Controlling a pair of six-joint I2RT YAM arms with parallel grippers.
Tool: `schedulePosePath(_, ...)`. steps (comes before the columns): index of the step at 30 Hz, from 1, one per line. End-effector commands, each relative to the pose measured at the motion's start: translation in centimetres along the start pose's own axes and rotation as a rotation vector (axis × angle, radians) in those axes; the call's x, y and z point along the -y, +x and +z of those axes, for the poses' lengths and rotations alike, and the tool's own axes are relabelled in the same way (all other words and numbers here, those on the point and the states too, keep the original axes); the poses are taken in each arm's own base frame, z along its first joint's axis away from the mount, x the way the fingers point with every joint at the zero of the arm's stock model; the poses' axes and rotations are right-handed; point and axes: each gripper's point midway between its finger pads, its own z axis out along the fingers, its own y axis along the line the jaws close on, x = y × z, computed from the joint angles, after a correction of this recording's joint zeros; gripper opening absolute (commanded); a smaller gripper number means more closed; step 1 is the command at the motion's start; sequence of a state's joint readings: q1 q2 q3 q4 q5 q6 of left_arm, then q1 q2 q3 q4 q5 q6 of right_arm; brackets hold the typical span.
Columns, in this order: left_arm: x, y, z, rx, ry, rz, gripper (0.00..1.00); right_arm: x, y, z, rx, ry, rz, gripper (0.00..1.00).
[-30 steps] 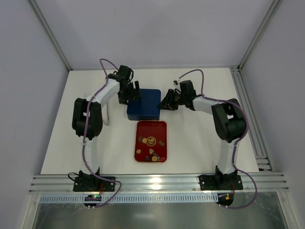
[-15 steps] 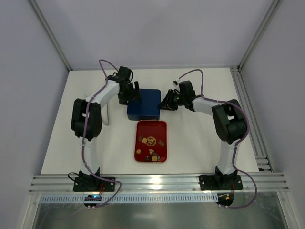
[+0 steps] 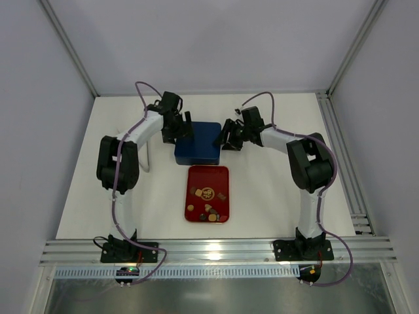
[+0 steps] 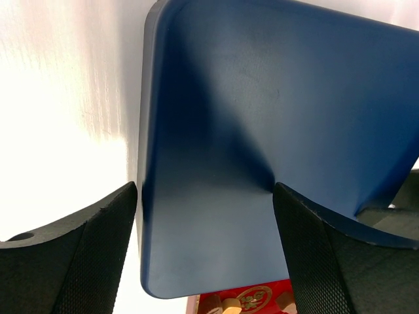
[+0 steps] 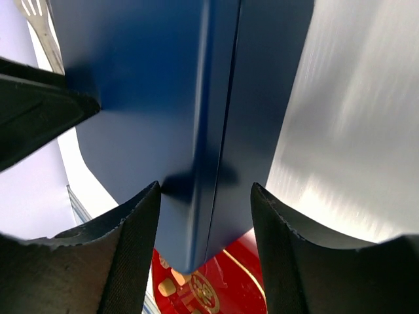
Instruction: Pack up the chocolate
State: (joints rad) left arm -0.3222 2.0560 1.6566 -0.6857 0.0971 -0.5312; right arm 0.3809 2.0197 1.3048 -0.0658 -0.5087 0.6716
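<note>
The blue box (image 3: 200, 145) fills both wrist views and cuts the red tray (image 3: 196, 174) down to a sliver; the box's inside is hidden. We see the left gripper (image 4: 204, 190) and the right gripper (image 5: 206, 190) with jaws spread at opposite sides of the box. The chocolate (image 3: 207, 193) lies on the tray, nearer the arm bases and apart from both grippers.

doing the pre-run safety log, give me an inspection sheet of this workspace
surface: white table.
job's things: chocolate pieces lie in the red tray; the closed blue box sits just behind it.
clutter: thin pale strip beside the left arm, cannot tell what it is.
tools: left tool open at the box's left side; right tool open, fingers either side of the box's right edge.
cables: purple cables loop along both arms.
surroundings: grey walls; aluminium rail at the near edge.
</note>
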Motion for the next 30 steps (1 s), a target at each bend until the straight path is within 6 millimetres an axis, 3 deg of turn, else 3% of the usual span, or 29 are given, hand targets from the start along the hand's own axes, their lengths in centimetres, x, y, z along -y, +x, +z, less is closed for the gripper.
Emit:
schedulePosePath(1,-4.7,3.8,1.8,-0.158,-0.188,0.076,0.83,1.3,-1.5,0.5,0.004,0.064,-0.009,0.59)
schedulePosePath(4,-3.6,2.3,1.0,-0.141,-0.137,0.082,0.85,0.3,-3.7,0.5,0.034,0.032,-0.007,0.6)
schedulePosePath(10,-2.2,-0.9,-0.2,-0.078,-0.067,0.073,0.88,0.4,-6.6,1.1,0.07,-0.008,0.041,0.61)
schedulePosePath(17,-2.2,-3.3,1.1,-0.051,-0.067,0.042,0.88,1.7,-7.5,2.7,0.063,0.013,0.065,0.61)
schedulePosePath(24,-2.6,-4.1,2.5,-0.036,-0.1,0.022,0.86,3.1,-8.0,3.6,0.073,0.049,0.075,0.6)
schedulePosePath(30,-1.5,-5.2,2.0,0.016,-0.05,0.018,0.86,3.0,-8.8,3.9,0.112,0.031,0.073,0.59)
